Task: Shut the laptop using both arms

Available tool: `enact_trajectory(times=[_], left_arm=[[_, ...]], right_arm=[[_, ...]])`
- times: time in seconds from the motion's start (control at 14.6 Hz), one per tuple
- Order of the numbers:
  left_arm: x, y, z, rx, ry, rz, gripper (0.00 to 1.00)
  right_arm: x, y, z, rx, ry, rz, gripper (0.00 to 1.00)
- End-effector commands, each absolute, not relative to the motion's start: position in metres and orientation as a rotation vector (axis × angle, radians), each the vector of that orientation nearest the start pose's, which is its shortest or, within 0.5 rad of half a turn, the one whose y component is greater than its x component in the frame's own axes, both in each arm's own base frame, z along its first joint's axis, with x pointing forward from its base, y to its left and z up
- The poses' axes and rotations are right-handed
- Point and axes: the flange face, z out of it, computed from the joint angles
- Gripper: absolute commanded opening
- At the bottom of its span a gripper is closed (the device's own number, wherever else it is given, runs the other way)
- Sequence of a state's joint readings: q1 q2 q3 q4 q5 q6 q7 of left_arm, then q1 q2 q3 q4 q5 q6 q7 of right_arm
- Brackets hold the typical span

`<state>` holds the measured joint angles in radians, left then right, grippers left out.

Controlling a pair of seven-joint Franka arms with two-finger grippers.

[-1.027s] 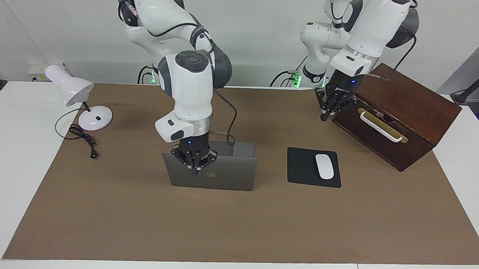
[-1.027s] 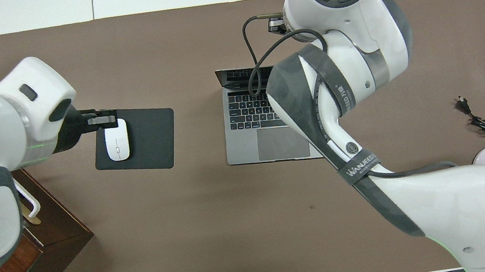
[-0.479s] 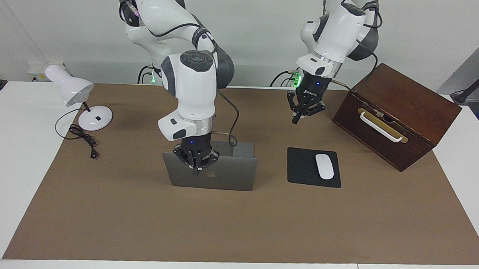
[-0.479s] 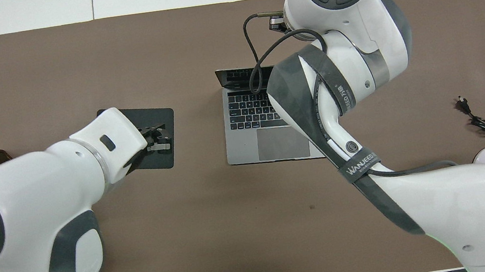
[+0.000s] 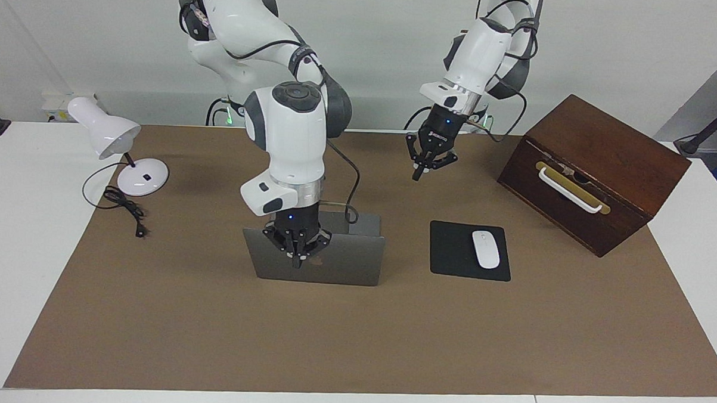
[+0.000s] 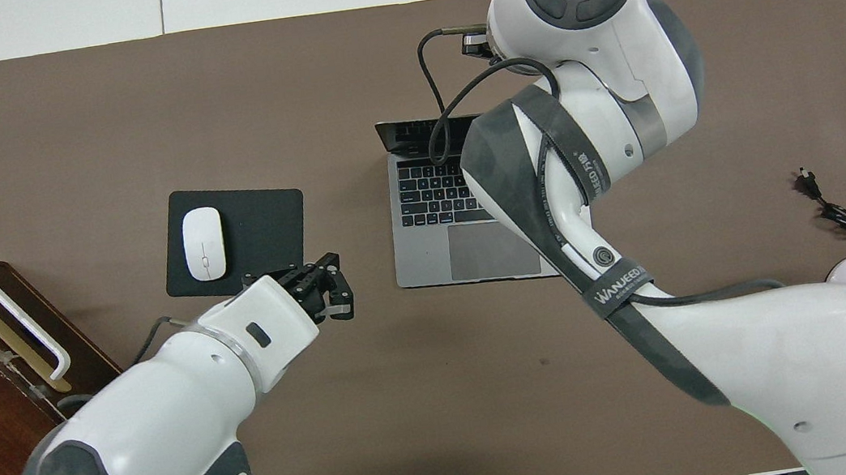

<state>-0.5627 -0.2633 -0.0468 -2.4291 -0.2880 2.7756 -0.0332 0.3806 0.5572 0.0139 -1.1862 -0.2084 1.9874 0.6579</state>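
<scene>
1. Grey metal marks the laptop (image 5: 332, 263), which stands open on the brown mat (image 5: 211, 327) of the worktop, beside the black mouse pad (image 5: 455, 252) that carries a white mouse (image 5: 485, 249).
2. Only the facing view shows the lid's back with its logo; there the right gripper (image 5: 297, 260) sits at the lid's upper edge, jaws shut with fingertips together, and whether they touch the lid cannot be told.
3. Only the overhead view shows the keyboard, trackpad and a sliver of screen; the right arm's links cover part of the laptop and hide its gripper.
4. In both views the left gripper (image 5: 418, 175) hangs over bare mat, nearer the robots than the mouse pad, jaws shut on nothing.
5. A dark wooden box (image 5: 598, 174) with a white handle sits at the left arm's end; a white desk lamp (image 5: 121, 151) and its black cord (image 5: 122, 208) sit at the right arm's end.
</scene>
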Motion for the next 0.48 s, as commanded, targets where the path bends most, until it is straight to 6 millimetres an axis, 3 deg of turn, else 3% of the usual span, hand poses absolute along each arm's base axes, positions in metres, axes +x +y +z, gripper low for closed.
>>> enact_trajectory(times=[0.0,0.41], left_arm=[[0.392,-0.284,0.451,-3.325,0.567,-0.997,0.00],[0.383,-0.309,0.392,-3.268,0.611,-1.123,0.00]], right_arm=[[0.688,0.276,0.490,-3.138,0.310,-0.534,0.00],[0.688,0.276,0.486,-3.143,0.301,-0.531,0.00]])
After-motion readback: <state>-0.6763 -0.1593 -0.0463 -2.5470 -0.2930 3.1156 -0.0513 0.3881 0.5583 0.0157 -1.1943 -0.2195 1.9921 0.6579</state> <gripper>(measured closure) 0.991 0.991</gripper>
